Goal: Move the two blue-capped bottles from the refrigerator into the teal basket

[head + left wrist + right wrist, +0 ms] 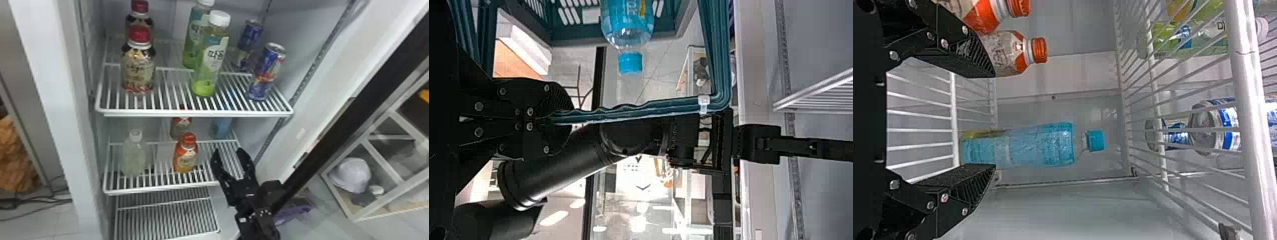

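I counted two blue-capped bottles (1023,147) in all, one standing in the refrigerator (54,105) and one at the basket. Of dark-red-capped bottles (138,68) there were two, of white-capped green bottles (209,60) another two, and of blue cans (266,71) two as well. I made it two orange-and-white bottles (185,156), but just one pale bottle (134,156) with a white cap. There were three wire shelves (191,113) in my sight, and a single teal basket (571,36).
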Available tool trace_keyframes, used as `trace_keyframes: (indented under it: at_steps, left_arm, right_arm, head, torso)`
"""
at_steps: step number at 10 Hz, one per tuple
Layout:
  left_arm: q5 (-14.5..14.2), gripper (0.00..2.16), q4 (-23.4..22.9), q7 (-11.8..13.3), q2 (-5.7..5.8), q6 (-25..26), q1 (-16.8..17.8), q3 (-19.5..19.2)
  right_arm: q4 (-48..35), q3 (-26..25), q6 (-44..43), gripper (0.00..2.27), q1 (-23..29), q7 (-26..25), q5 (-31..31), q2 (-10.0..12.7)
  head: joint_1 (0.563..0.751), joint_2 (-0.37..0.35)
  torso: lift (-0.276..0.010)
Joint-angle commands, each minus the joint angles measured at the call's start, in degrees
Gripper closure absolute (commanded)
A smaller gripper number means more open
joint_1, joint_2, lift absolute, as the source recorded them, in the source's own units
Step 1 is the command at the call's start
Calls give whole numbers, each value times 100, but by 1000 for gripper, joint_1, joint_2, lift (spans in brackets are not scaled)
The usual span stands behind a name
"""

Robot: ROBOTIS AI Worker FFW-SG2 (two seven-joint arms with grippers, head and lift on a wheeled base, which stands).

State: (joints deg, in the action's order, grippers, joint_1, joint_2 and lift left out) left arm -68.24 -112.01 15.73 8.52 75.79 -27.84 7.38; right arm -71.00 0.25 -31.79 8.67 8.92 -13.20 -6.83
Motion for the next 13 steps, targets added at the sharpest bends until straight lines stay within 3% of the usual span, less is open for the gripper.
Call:
trace_keyframes:
  at_steps: [1,13]
  left_arm:
    - [4,1176,0,1,0,0,0,9]
    - [-23,1176,71,-35,-26,-14,155,79]
  right_arm:
    - [259,63,-112,409,-235,-119,72,6]
    - [2087,678,-295,268,-1992,-1429,266,-47]
  head:
    - [695,-350]
    - [695,-350]
  torso:
    - [-136]
    - [-136]
